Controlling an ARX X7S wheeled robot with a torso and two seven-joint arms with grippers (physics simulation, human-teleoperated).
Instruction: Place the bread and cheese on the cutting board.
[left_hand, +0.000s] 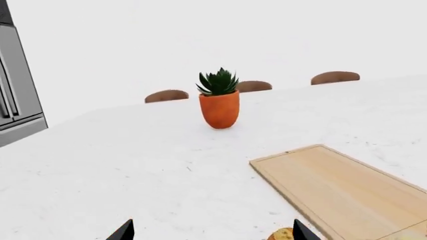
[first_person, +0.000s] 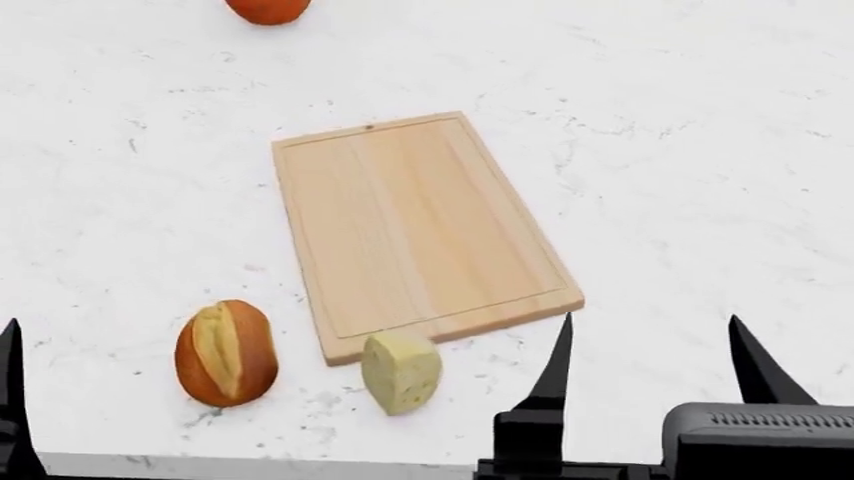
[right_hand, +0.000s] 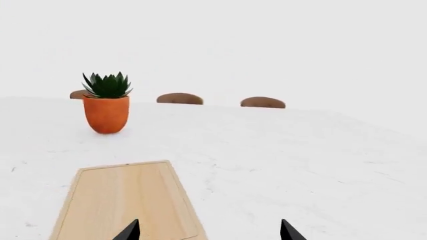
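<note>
The cutting board (first_person: 414, 220) lies bare in the middle of the white marble table. The bread (first_person: 226, 352) rests on the table off the board's near left corner. The cheese (first_person: 402, 372) sits just in front of the board's near edge, close to it. My right gripper (first_person: 654, 360) is open and empty, hovering near the board's near right corner, right of the cheese. My left gripper (left_hand: 212, 232) is open and empty, left of the bread; a bit of the bread (left_hand: 281, 234) shows beside one fingertip. In the head view only one left finger (first_person: 11, 400) shows.
An orange pot with a green succulent (left_hand: 219, 107) stands beyond the board's far end. Brown chair backs (right_hand: 179, 98) rise behind the table's far edge. A grey appliance (left_hand: 17, 85) stands off to the left. The table's near edge (first_person: 267, 462) runs just below the bread.
</note>
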